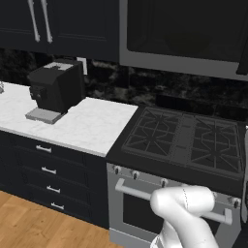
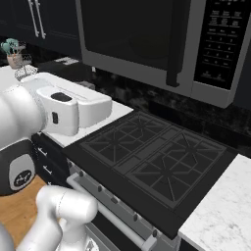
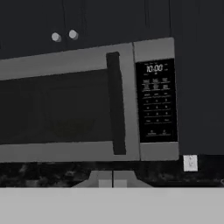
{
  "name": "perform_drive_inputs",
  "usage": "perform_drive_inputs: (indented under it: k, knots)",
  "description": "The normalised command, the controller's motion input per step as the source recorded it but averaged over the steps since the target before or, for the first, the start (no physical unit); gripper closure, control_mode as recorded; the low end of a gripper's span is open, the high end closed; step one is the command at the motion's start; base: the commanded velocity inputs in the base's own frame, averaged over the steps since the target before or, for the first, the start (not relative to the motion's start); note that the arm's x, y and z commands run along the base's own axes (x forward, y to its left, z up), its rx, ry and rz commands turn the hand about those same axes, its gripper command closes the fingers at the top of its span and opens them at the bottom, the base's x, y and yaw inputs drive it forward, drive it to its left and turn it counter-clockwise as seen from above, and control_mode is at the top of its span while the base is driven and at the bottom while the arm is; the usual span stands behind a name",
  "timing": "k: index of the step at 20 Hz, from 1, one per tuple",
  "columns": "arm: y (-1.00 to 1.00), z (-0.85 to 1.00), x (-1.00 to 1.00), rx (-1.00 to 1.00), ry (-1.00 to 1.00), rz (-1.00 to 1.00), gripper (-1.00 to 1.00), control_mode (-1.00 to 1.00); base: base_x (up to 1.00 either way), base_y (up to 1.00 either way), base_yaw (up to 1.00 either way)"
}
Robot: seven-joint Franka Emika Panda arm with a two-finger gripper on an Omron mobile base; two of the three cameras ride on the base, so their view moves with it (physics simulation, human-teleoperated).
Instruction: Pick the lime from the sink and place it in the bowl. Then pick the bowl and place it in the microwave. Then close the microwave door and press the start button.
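The microwave (image 3: 87, 103) is seen above the stove (image 2: 157, 162), and the microwave door (image 3: 61, 109) is seen shut. A faint round shape, likely the bowl (image 3: 70, 127), can just be made out behind the dark glass. The lime is too dim to be picked out, so it cannot be said whether it sits in the bowl. The pincer (image 3: 113, 183) is clenched tight with nothing held in it, and it is pointed at the front of the microwave, low down and to the left of the control panel (image 3: 156, 100). By the look of things, the start button is the last part left to be done. The buttons on the panel are tiny and packed close together, so the wrong one could be pressed if the aim is a little off. The tip could also be slid off the flat panel, or be bumped into the door handle (image 3: 113, 103) beside it. The words on the buttons are too blurred to be read, so the start button cannot be told apart from the rest. The sink is not found in these views.
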Motion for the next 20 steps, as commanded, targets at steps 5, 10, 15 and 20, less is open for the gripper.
perform_drive_inputs:
  k: [5,10,15,20]
  knots:
    - [0.00,-0.24,0.00,-0.16,-0.16,0.00,1.00,-1.00,0.00,0.00,0.00]
    - [-0.08,0.00,0.00,0.00,-0.01,0.00,1.00,-1.00,0.00,0.00,0.00]
    - [-0.08,0.00,0.00,0.00,0.00,0.00,1.00,-1.00,0.00,0.00,0.00]
    - [-0.30,0.01,0.01,0.00,0.00,-0.02,1.00,-1.00,0.00,0.00,0.00]
